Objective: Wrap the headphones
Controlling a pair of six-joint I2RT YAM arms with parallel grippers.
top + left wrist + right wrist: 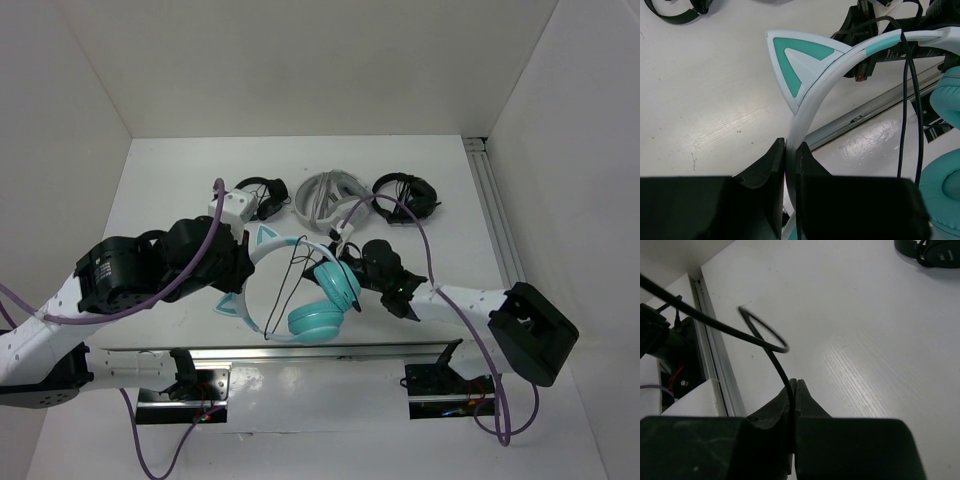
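Observation:
The teal headphones [322, 300] are near the table's front edge, held up by their pale mint headband [262, 268], which bears two cat ears. My left gripper [243, 272] is shut on the headband [812, 95], just below one cat ear [796, 62]. The thin black cable [290, 275] runs across the headband [910, 90] toward the ear cups [946, 195]. My right gripper [345, 262] reaches in from the right behind the upper cup. It is shut on the cable [771, 347], which loops above the fingertips [795, 382].
At the back stand black headphones [262, 195], white-grey headphones [328, 197] and another black pair [405, 197], which also shows in the left wrist view [930, 252]. A metal rail [495, 210] runs along the right side and another [300, 350] along the front.

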